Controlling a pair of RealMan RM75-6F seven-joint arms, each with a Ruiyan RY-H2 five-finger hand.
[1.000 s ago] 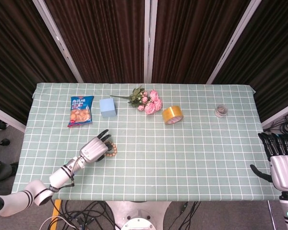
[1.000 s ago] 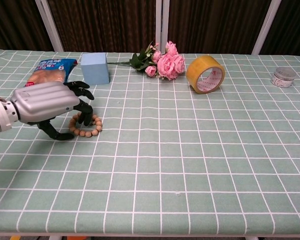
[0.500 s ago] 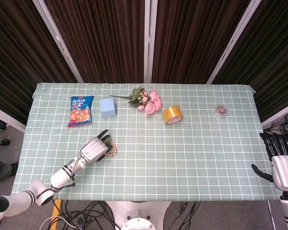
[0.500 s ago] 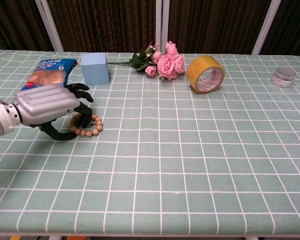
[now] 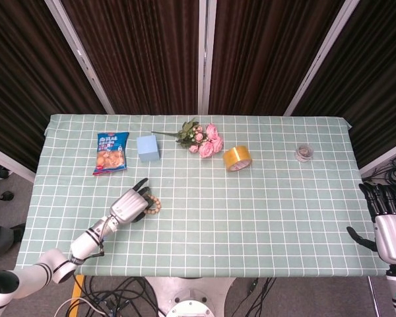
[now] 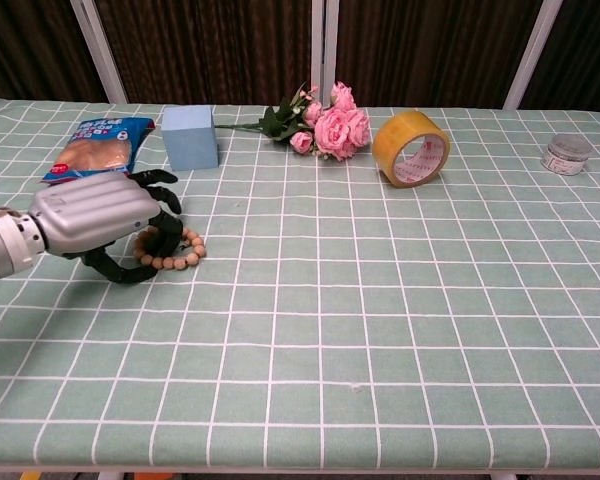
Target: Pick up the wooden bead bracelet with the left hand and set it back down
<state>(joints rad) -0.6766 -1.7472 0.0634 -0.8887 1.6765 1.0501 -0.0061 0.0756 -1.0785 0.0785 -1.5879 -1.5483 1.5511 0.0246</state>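
The wooden bead bracelet [image 6: 180,256] [image 5: 154,206] lies on the green checked cloth at the front left. My left hand [image 6: 92,214] [image 5: 130,205] rests over its left side. The dark fingers [image 6: 164,222] curl down into the ring and the thumb hooks in from below, pinching the near-left beads, which are hidden. The right part of the ring still touches the cloth. My right hand [image 5: 390,227] hangs beyond the table's right edge with fingers straight and apart, holding nothing; only the head view shows it.
Behind the left hand lie a snack bag [image 6: 97,140] and a blue block [image 6: 189,137]. Pink flowers [image 6: 332,125], a yellow tape roll [image 6: 411,148] and a small jar [image 6: 566,154] stand along the back. The table [image 6: 380,330] stretches right of the bracelet.
The left hand has sunk and drawn slightly left, its fingers curling tighter. The bracelet shifted a little with it and its ring looks squeezed.
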